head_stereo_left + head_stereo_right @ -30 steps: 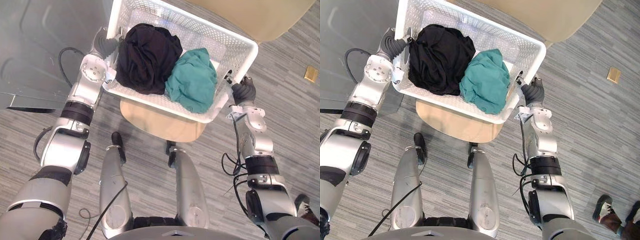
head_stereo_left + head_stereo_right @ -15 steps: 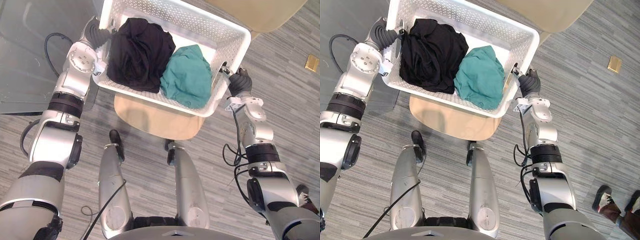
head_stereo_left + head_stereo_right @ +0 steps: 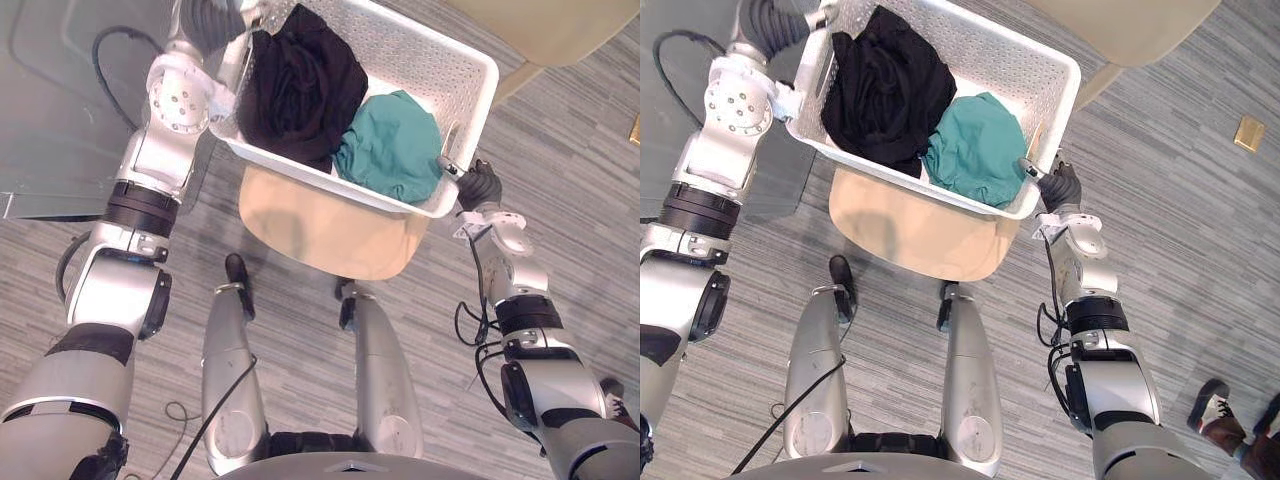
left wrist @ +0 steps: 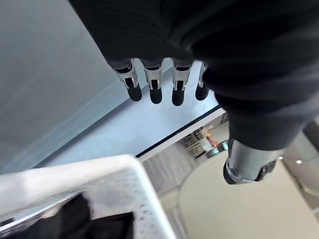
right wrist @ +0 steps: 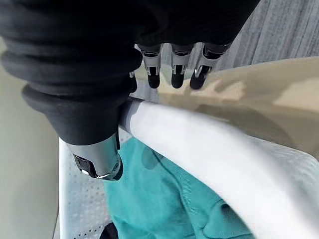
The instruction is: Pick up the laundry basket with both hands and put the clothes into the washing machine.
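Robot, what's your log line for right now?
step: release | laundry basket: over tan stool | inside: black clothes, teal clothes | right hand: open at rim | left hand: at left rim

Left arm stretched up toward 11 o'clock, left hand (image 3: 205,20) high, wrist turned inward. Right arm reaches toward 3 o'clock, lower; right hand (image 3: 480,185) open, fingers and thumb spread at basket (image 3: 455,65) rim.
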